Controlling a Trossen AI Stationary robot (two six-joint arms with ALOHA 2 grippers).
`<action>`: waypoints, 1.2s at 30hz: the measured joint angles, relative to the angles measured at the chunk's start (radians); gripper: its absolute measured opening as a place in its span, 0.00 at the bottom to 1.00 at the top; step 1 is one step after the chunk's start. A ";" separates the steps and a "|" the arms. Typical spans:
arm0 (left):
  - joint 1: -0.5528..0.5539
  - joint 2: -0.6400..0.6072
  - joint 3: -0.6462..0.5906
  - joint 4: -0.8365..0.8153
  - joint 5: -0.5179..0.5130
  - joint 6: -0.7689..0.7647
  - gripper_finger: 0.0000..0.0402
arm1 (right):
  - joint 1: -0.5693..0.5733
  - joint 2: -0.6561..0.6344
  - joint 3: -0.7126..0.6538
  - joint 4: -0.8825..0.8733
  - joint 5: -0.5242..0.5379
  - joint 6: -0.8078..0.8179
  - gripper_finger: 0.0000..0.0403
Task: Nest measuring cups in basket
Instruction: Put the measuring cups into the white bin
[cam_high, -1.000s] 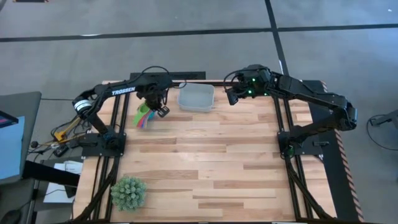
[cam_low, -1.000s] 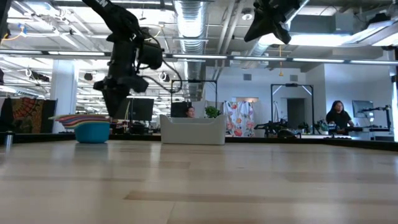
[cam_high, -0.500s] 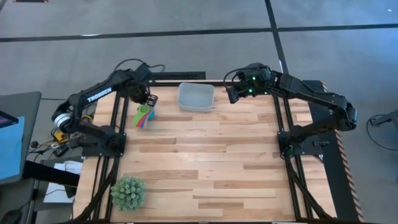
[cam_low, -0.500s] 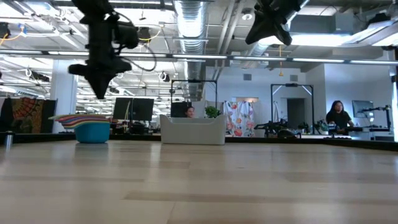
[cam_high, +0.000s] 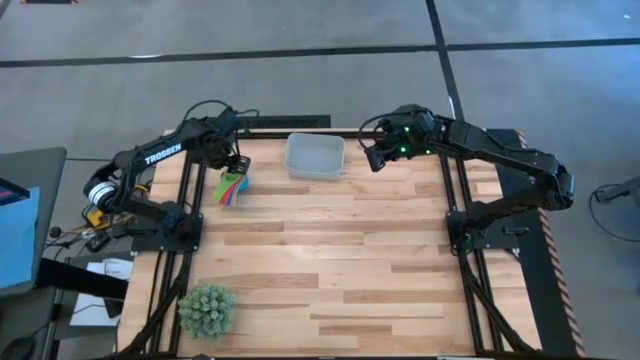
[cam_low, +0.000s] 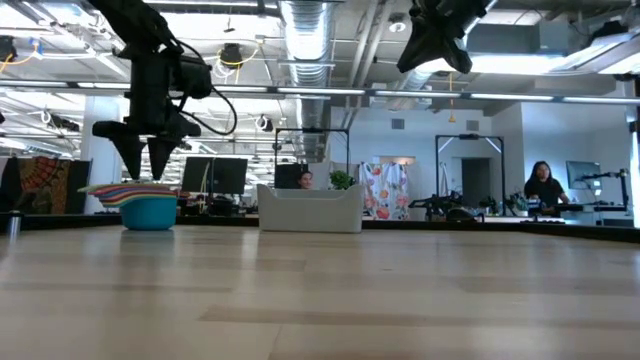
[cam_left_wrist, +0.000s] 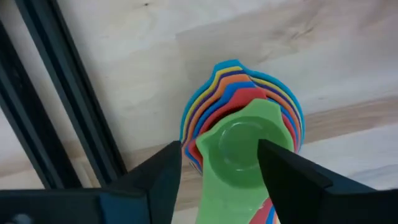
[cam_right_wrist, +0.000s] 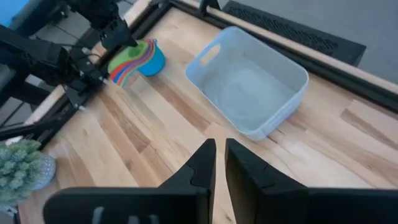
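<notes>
The measuring cups (cam_high: 232, 187) stand nested in one stack on the table near its far left corner. The big teal one (cam_low: 148, 212) is at the bottom and a green one (cam_left_wrist: 239, 146) is on top. My left gripper (cam_low: 140, 172) hangs open just above the stack, fingers pointing down, one on each side of the green cup (cam_left_wrist: 219, 148). The basket (cam_high: 316, 156) stands at the far middle and holds nothing (cam_right_wrist: 249, 87). My right gripper (cam_high: 375, 156) hovers high, to the basket's right, fingers nearly together, holding nothing (cam_right_wrist: 220, 147).
A spiky green plant (cam_high: 207, 309) stands near the table's front left corner. The dark frame rail (cam_left_wrist: 37, 112) runs close beside the cups. Bare wood lies across the middle and right of the table (cam_high: 350, 260).
My left gripper has moved toward the table's left edge, rising and then coming down over the stack of cups. Its fingers were shut and have opened. The cups and the basket have stayed where they were.
</notes>
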 joint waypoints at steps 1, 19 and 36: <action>-0.009 0.003 0.000 0.001 -0.010 -0.002 0.50 | 0.002 0.000 0.000 -0.010 0.000 0.000 0.15; -0.105 0.023 0.000 0.039 -0.098 0.021 0.09 | 0.007 0.000 0.000 -0.035 0.000 -0.015 0.15; -0.172 0.166 0.005 0.048 -0.006 -0.022 0.01 | 0.032 -0.002 0.000 -0.100 0.001 -0.016 0.15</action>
